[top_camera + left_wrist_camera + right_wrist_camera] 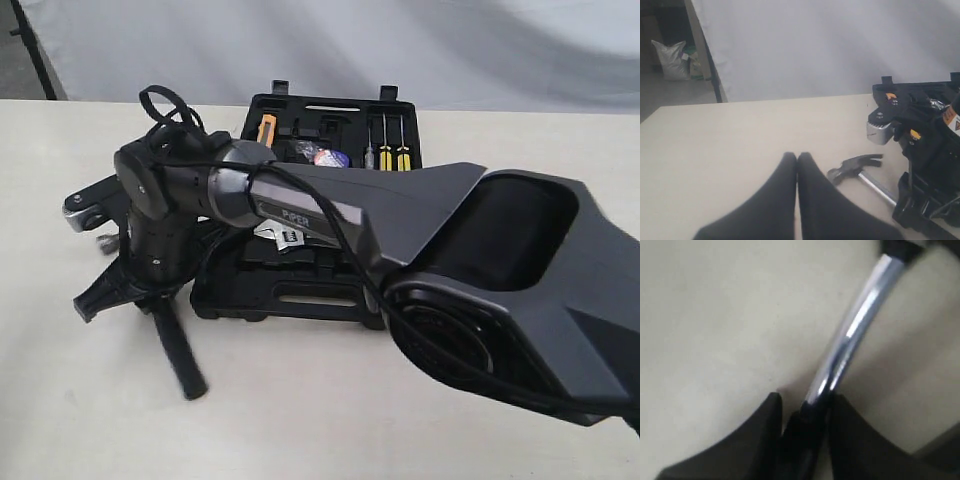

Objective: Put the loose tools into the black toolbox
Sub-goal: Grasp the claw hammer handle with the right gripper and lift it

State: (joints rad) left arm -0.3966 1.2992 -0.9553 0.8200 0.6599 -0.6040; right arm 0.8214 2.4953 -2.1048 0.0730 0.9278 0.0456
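Observation:
The claw hammer (180,355) lies on the table left of the black toolbox (300,300); its black handle points toward the table's front. My right gripper (138,298) reaches across and comes down on it. In the right wrist view its fingers (760,425) are shut on the hammer (855,325) where steel shaft meets black grip. My left gripper (797,156) is shut and empty above bare table, with the hammer head (855,165) well away from it. A silver wrench (285,236) shows in the toolbox under the right arm. A small wrapped tape roll (328,155) sits in the far half.
The toolbox (930,100) lies open in two flat halves. Its far half holds an orange utility knife (267,128) and yellow-handled screwdrivers (386,152). The right arm's big dark links (480,260) cover much of the case. A white backdrop runs behind the table.

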